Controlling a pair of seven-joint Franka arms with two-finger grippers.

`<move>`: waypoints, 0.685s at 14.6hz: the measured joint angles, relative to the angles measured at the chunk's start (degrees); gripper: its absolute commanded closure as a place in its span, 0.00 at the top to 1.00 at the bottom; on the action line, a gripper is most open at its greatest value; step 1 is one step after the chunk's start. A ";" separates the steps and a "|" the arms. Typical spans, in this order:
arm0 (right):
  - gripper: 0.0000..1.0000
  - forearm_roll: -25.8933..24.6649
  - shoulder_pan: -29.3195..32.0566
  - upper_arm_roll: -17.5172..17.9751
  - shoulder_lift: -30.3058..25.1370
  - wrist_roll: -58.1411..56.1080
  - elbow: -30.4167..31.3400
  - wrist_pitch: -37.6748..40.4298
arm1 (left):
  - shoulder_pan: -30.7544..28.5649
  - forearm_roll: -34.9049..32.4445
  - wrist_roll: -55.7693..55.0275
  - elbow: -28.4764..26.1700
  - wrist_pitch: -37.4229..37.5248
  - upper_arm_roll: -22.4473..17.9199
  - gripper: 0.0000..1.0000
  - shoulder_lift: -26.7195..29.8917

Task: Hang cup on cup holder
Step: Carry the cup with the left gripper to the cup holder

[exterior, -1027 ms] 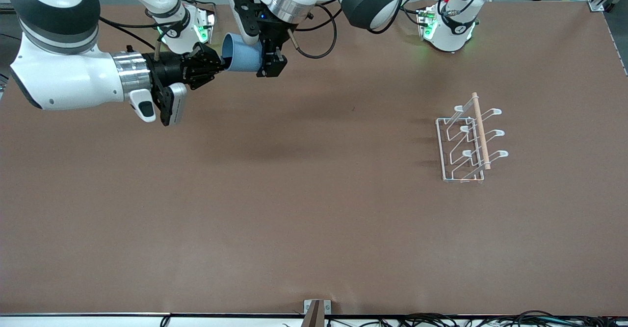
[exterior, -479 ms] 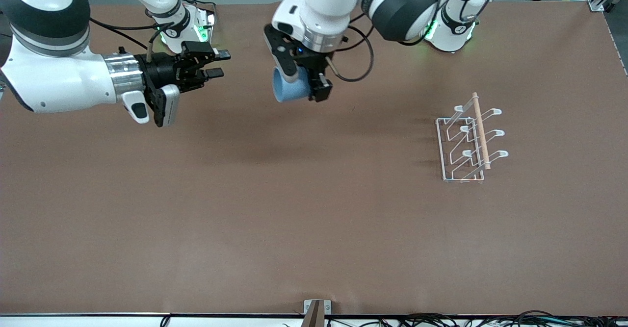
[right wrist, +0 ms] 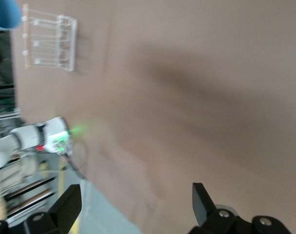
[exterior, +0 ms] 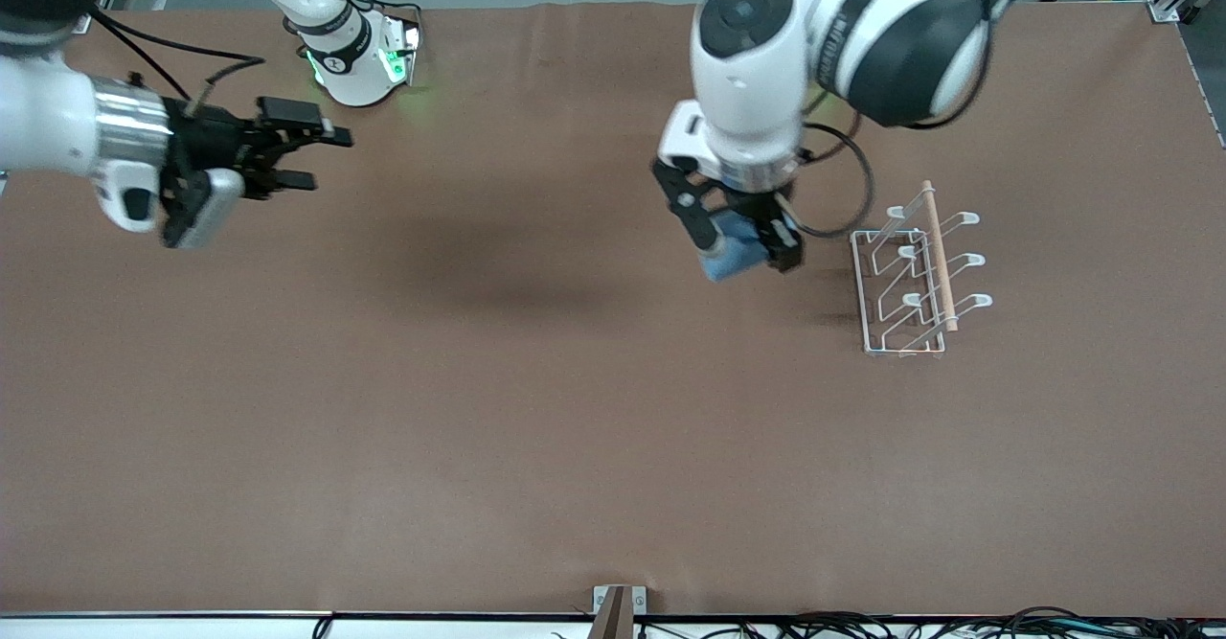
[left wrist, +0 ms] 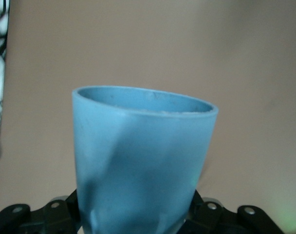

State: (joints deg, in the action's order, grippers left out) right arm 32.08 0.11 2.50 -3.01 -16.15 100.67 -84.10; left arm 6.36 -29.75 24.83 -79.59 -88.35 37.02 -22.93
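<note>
The light-blue cup (exterior: 733, 258) hangs in the air just beside the white wire cup holder (exterior: 915, 280), with my left gripper (exterior: 739, 248) shut on it. In the left wrist view the cup (left wrist: 140, 161) fills the middle, its open mouth pointing away from the jaws. The cup holder stands on the brown table toward the left arm's end, its wooden dowel (exterior: 939, 254) along the top. My right gripper (exterior: 311, 155) hovers over the table at the right arm's end, open with nothing between its fingers. In the right wrist view the cup holder (right wrist: 50, 41) shows small.
The right arm's base (exterior: 359, 55) with its green light stands at the table's edge. A small metal bracket (exterior: 619, 601) sits at the table edge nearest the front camera. The brown table top (exterior: 536, 409) is bare across the middle.
My left gripper carried the cup from beside the right gripper across the table toward the cup holder. My right gripper let go of the cup, opened wide and drew back toward its own end.
</note>
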 measured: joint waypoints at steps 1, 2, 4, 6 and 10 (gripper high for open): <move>1.00 -2.54 0.67 -0.02 -1.14 0.01 -0.14 -0.31 | -1.42 -2.69 3.06 -0.86 0.66 -0.05 0.43 -0.31; 1.00 -5.09 1.27 -0.04 -1.83 0.01 -0.56 -0.46 | -2.47 -5.30 5.69 -1.86 0.91 -0.07 0.43 -0.67; 1.00 -10.64 1.96 -0.05 -2.30 0.37 -2.07 -0.44 | -3.60 -11.38 9.93 -4.81 1.14 -0.18 0.43 -1.41; 1.00 -14.55 2.32 -0.07 -2.27 1.47 -4.16 -0.48 | -3.93 -18.20 11.76 -8.78 1.29 -0.57 0.43 -1.97; 1.00 -16.48 3.62 -0.07 -1.83 2.27 -10.20 -0.50 | -4.32 -29.65 12.56 -15.92 1.39 -0.69 0.42 -2.47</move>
State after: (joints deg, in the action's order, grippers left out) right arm 15.60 3.73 2.43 -4.84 -13.88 90.47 -84.60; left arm 2.04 -59.39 37.39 -95.51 -86.96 36.33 -25.40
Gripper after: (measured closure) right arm 0.000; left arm 0.264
